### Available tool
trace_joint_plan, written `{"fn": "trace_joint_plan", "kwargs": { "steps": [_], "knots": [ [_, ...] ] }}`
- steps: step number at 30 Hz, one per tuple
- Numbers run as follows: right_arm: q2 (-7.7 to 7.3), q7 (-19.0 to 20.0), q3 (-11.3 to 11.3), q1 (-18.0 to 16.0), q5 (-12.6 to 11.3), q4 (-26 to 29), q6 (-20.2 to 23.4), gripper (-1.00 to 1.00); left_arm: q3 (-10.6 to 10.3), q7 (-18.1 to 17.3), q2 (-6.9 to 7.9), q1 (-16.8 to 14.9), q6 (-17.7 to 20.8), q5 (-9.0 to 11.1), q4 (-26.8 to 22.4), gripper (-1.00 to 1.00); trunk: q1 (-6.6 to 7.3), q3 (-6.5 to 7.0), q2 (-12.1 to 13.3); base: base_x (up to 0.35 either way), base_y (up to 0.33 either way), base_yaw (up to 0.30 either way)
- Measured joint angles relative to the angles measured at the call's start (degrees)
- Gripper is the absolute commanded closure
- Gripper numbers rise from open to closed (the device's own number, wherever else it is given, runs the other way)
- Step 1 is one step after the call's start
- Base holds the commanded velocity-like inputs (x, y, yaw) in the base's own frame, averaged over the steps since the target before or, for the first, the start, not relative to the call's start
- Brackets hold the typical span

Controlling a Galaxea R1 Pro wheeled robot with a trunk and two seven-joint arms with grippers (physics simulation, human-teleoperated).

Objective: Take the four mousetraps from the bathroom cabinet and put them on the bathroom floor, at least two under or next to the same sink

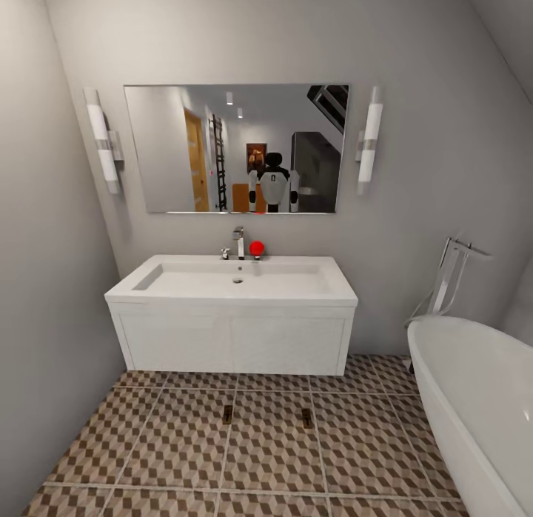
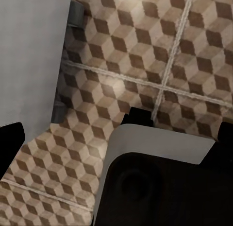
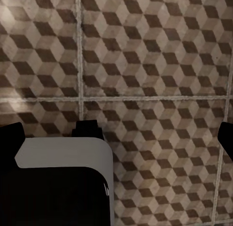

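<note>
Along the left edge of my head view I see a grey wall and a tube lamp (image 1: 101, 138), then the mirror (image 1: 235, 148) at upper centre. Below it sits the sink (image 1: 235, 280) with its chrome tap (image 1: 237, 243) and a red ball (image 1: 257, 248). On the bathroom floor (image 1: 185, 443), at lower centre just in front of the vanity, lie 2 mousetraps (image 1: 227, 414) (image 1: 306, 418), well apart. At lower right curves the bathtub (image 1: 474, 398). My left gripper (image 2: 116, 133) and right gripper (image 3: 116, 133) both hang over tile, fingers spread wide, holding nothing.
</note>
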State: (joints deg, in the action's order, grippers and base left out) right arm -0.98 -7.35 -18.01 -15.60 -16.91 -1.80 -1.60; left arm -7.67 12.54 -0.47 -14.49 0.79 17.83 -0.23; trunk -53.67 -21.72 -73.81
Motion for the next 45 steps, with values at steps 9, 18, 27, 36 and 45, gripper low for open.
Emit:
{"fn": "trace_joint_plan", "kwargs": {
  "steps": [9, 18, 27, 36, 45],
  "knots": [
    [-0.05, 0.0, 0.0, 0.0, 0.0, 0.0, -0.1, -1.0, 0.0, 0.0, -0.05, 1.0, 0.0, 0.0, 0.0, -1.0, 0.0, 0.0, 0.0, 0.0, 0.0, 0.0],
    [-0.23, 0.0, 0.0, 0.0, 0.0, 0.0, 0.0, -1.0, 0.0, 0.0, -0.05, 1.3, -2.2, 0.1, 0.0, -1.0, 0.0, 0.0, 0.0, 0.0, 0.0, 0.0],
    [-0.42, 0.0, 0.0, 0.0, 0.0, 0.0, 0.0, -1.0, 0.0, 0.0, -0.39, 1.4, -4.4, 0.1, 0.0, -1.0, 0.0, 0.0, 0.0, 0.0, 0.0, 0.0],
    [-0.44, 0.0, 0.0, 0.0, 0.1, 0.0, 0.0, -1.0, 0.0, 0.0, -0.66, 1.4, -4.7, -0.2, -0.1, -1.0, 0.0, 0.0, 0.0, 0.0, 0.0, 0.0],
    [-0.5, 0.0, -0.1, 0.0, 0.1, 0.0, 0.1, -1.0, 0.0, 0.0, -0.69, 1.4, -4.8, -0.4, -0.1, -1.0, 0.0, 0.0, 0.0, 0.0, 0.0, 0.0]
  ]
}}
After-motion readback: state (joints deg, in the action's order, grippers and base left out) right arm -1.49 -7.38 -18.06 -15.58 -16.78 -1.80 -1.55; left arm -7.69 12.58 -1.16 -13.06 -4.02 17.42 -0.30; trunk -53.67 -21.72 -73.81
